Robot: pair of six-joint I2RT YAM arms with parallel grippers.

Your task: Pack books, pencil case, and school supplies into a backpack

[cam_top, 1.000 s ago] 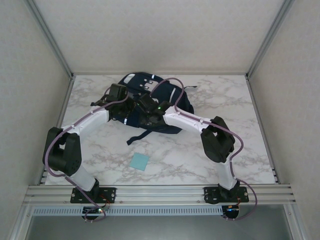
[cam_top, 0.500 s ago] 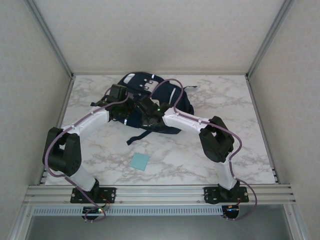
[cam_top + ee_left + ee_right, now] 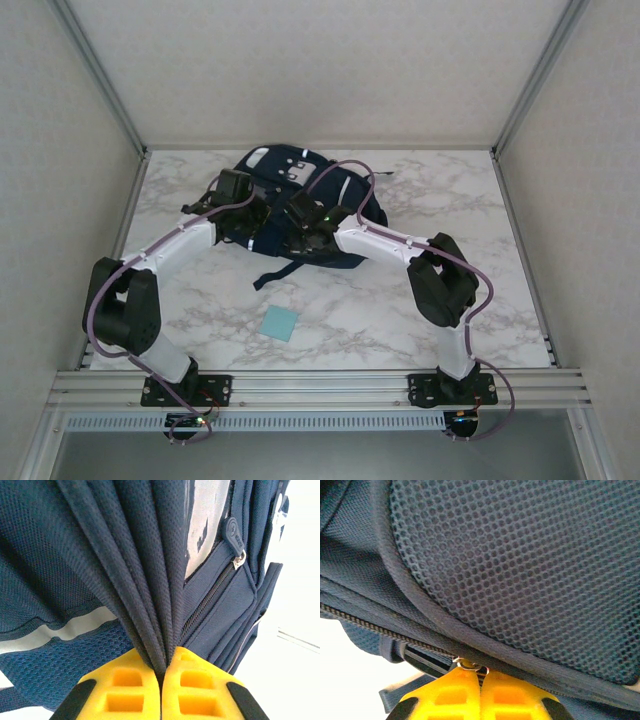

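Folds of cloth from the large navy blue fabric backpack [image 3: 125, 555] run down to the bottom centre of the left wrist view. There the left gripper [image 3: 161, 672] has its yellow fingers [image 3: 122, 690] pressed together on the gathered pleats. Up close, this view gives a white reflective stripe [image 3: 75, 626] at lower left and a worn grey-white patch [image 3: 207, 515] at the top. At upper right a dark blue zipper tab [image 3: 233, 534] carries a round embossed mark too small to read.

From above, the backpack lies at the upper centre of the white marble-patterned counter [image 3: 400, 300]. A small flat light-blue square pad [image 3: 279, 323] lies well apart from it at lower centre, between the two arm bases. The left arm [image 3: 185, 240] rises from the lower left, bends at its dark elbow and reaches up and rightward to the bag's left side. The right arm [image 3: 385, 240] climbs from the lower right, folds at its elbow and stretches leftward onto the middle of the bag. A purple cable [image 3: 350, 165] loops above it.

The right wrist view adds a honeycomb mesh panel [image 3: 520, 565] across the upper right and a zipper track [image 3: 360, 622] coming in from the left edge. At bottom centre the right gripper [image 3: 481, 675] has its yellow fingers closed together, with a small metal zipper ring [image 3: 470, 665] pinched at their tips.
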